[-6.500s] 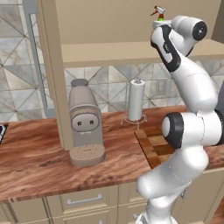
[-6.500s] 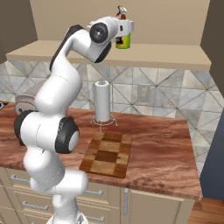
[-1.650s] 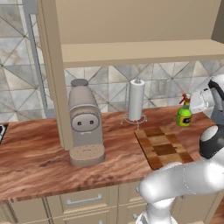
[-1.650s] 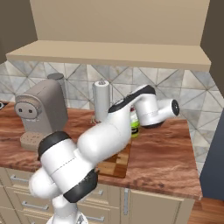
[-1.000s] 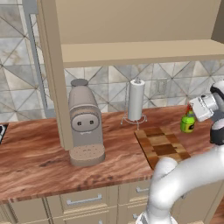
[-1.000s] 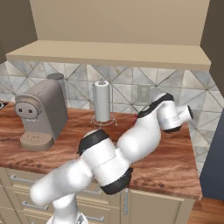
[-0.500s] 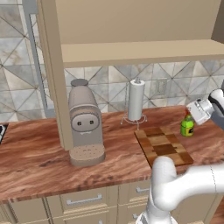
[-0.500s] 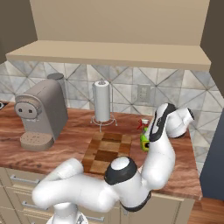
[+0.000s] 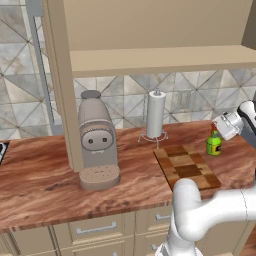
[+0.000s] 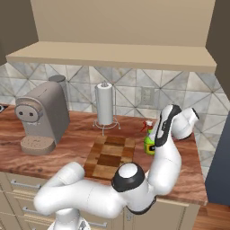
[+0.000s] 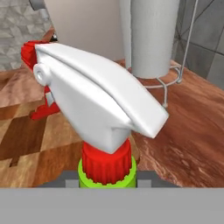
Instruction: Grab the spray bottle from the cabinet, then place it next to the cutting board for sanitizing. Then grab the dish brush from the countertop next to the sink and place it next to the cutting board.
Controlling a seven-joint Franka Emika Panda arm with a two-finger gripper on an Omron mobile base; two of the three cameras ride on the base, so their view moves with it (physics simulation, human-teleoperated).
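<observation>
The spray bottle [image 9: 213, 143], yellow-green with a red trigger, stands upright just right of the checkered cutting board [image 9: 187, 167], its base at or barely above the countertop [image 9: 40, 180]. My gripper [image 9: 217, 134] comes in from the right and is shut on the spray bottle's upper part. In the right base view the spray bottle [image 10: 148, 143] sits beside the cutting board [image 10: 110, 157], partly behind my forearm. The hand view looks down on the spray bottle's white head [image 11: 100, 105]; my fingers show below it, closed around the green neck. The cabinet [image 9: 160, 57] hangs above. The dish brush and the sink are out of view.
A white paper-towel roll [image 9: 155, 114] on a wire stand sits behind the board near the tiled wall. A grey coffee machine [image 9: 96, 140] stands to the left. My own arm curls in front of the counter edge [image 10: 134, 179].
The spray bottle has come down a long way and is now right of the cutting board. My arm's lower links have swung in front of the counter. The gripper's hold is unchanged.
</observation>
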